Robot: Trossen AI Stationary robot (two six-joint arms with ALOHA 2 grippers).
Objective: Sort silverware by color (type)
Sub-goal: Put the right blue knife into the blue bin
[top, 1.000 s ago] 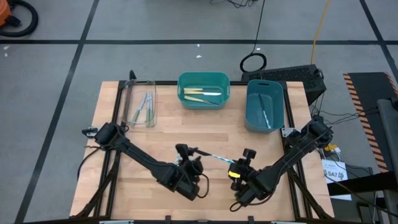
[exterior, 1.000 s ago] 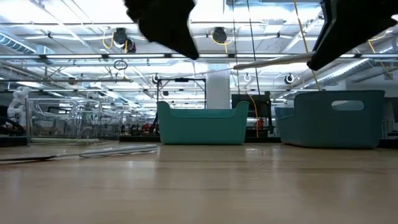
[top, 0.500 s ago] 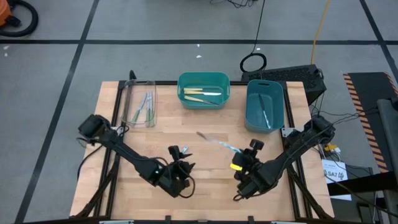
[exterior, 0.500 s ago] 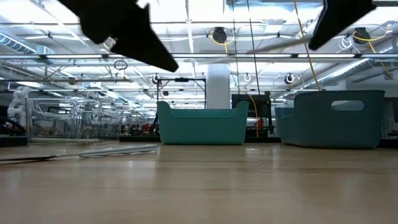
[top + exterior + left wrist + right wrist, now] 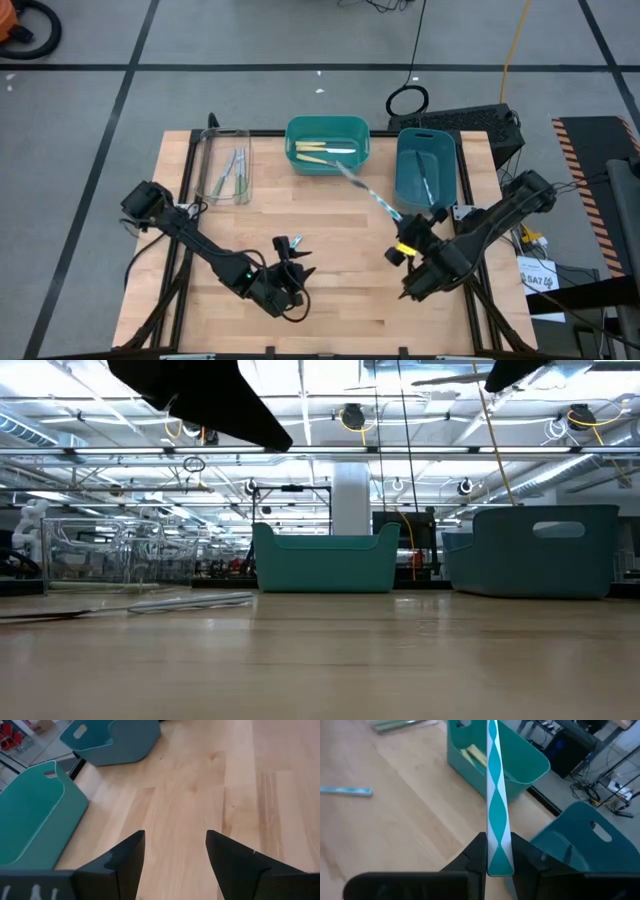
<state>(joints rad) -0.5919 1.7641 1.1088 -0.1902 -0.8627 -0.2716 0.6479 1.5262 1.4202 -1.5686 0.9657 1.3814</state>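
Right now my right gripper (image 5: 403, 222) sits right of centre in the overhead frame, just below the blue bin (image 5: 426, 168), and its fingers are clamped on a utensil with a blue-and-white twisted handle (image 5: 385, 204). That piece slants up and to the left from the fingers, its silver end (image 5: 348, 173) reaching toward the lower right corner of the teal bin (image 5: 327, 144). In the right wrist picture I see the same striped handle (image 5: 496, 805) standing straight up the middle of the frame, pinched between the two dark fingers (image 5: 476, 851) at the bottom.

My left gripper (image 5: 290, 245) is in the lower middle of the overhead frame, above bare wood, with its jaws spread and nothing between them; the left wrist picture shows the two fingers (image 5: 126, 854) apart with only table (image 5: 200, 795) beyond.

Of the sorted silverware, I can make out yellow-handled pieces (image 5: 320, 150) lying in the teal bin at top centre, a blue-handled piece (image 5: 426, 182) in the blue bin at upper right, and pale green ones (image 5: 233, 172) in the clear tray (image 5: 207, 170) at upper left. One more light blue piece (image 5: 346, 791) lies flat on the table at the left edge of the right wrist picture.
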